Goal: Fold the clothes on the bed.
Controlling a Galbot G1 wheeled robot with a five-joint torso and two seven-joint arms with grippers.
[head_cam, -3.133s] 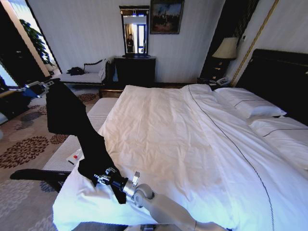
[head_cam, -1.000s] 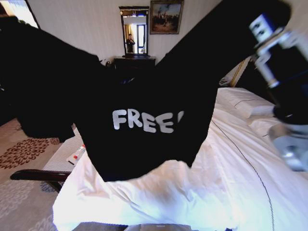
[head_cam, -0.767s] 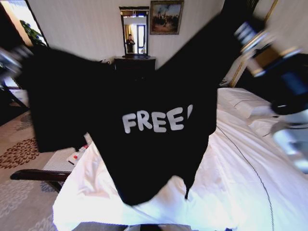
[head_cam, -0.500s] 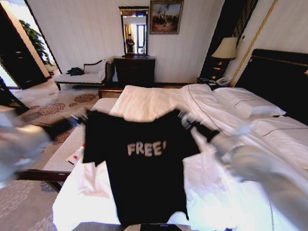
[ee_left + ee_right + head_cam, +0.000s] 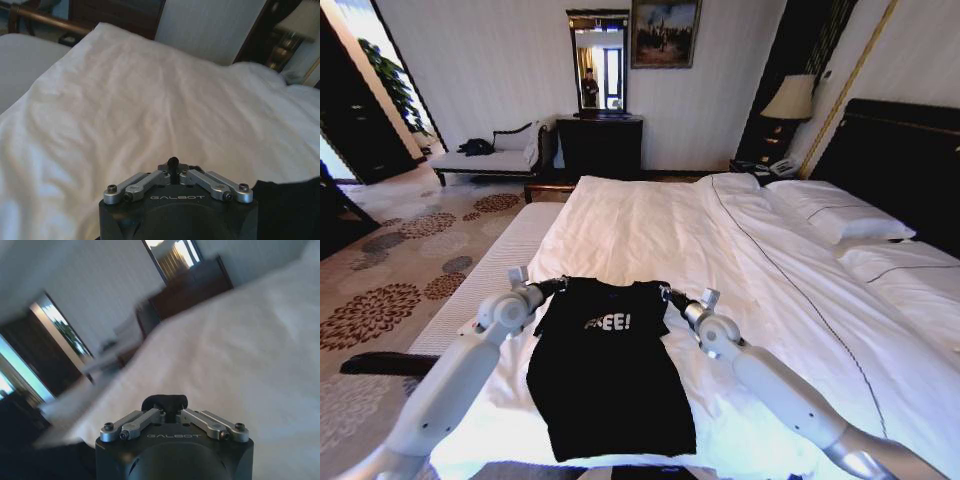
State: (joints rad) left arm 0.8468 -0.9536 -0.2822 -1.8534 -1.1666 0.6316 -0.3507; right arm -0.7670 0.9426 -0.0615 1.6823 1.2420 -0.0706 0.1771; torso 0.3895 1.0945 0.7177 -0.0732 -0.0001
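Note:
The clothes, one black T-shirt [image 5: 610, 375] with white "FREE!" lettering, lie spread flat and face up on the white duvet of the bed [image 5: 740, 260], near its front edge, hem toward me. My left gripper [image 5: 558, 285] sits shut at the shirt's left shoulder. At the other shoulder my right gripper [image 5: 668, 294] is shut too. The left wrist view has the left gripper [image 5: 173, 163] drawn together over the duvet, with black cloth [image 5: 292, 210] beside it. A dark lump of fabric sits between the right gripper's [image 5: 165, 403] tips in the right wrist view.
White pillows [image 5: 840, 215] lie against the dark headboard [image 5: 900, 160] at the right. A pale bench [image 5: 505, 255] runs along the bed's left side. A dresser with a mirror [image 5: 600, 140], a chaise [image 5: 490, 155] and a lamp [image 5: 792, 100] stand by the far wall.
The shirt hung spread in the air before the camera. Both arms have swung down and forward, and it now lies flat on the duvet.

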